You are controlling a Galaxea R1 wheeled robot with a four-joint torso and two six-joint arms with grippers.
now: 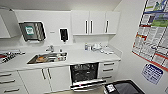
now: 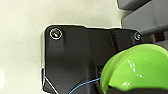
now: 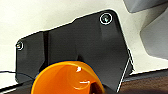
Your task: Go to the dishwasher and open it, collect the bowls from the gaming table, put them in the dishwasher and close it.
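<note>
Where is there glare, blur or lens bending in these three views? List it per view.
Head view: wide-angle bending curves the wall and posters at the right; everything is soft; the open dishwasher interior reads dark. Left wrist view: bright highlights streak the lime-green bowl. Right wrist view: white glints on the orange bowl; background soft.

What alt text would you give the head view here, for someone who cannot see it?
A white kitchenette seen from above: the dishwasher under the counter stands open, door folded down, dark racks showing inside. To its left a steel sink is set in the counter, with white wall cupboards above and posters on the right-hand wall.
</note>
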